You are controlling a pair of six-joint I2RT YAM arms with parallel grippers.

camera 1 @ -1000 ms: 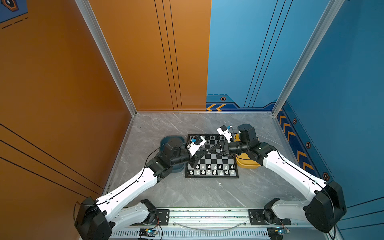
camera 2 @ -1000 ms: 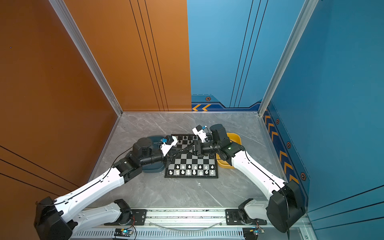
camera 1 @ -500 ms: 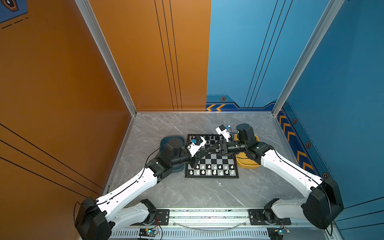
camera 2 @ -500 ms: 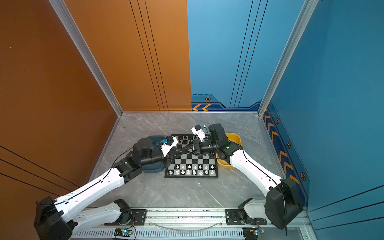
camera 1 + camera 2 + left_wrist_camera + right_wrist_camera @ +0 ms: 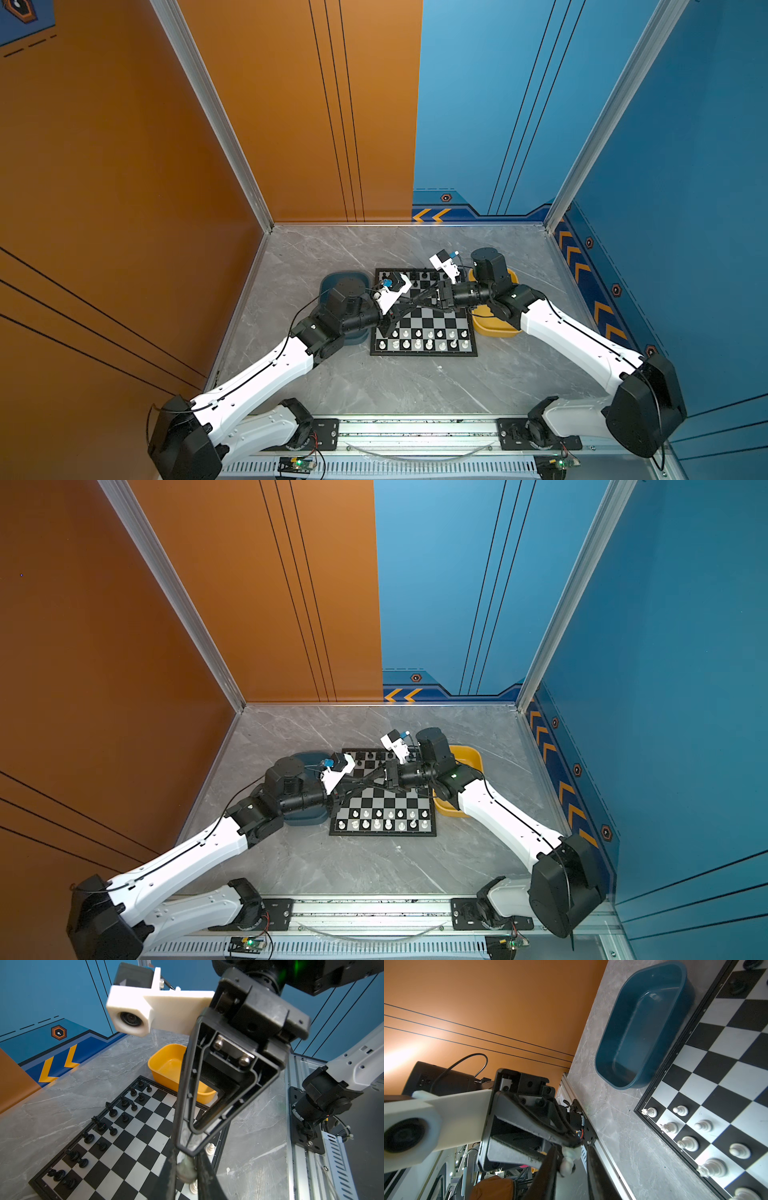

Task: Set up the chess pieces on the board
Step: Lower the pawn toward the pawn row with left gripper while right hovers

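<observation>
Marble tabletop [image 5: 415, 386]: we're holding white piece [image 5: 185, 1171] over board [image 5: 424, 354] in left gripper [image 5: 573, 1143]; right gripper [image 5: 187, 1152] narrow, grip unclear.

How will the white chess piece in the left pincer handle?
Probably light and stiff: the white chess piece looks like small plastic. Its rounded, glossy body may slip or twist in a pinch. Its wide base likely resists tipping.

right fingers [image 5: 180, 1109] narrower around white piece [image 5: 185, 1169]

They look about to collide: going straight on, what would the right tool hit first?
Likely the white piece pinched in the left tool, then that tool itself; depth is unclear.
</observation>
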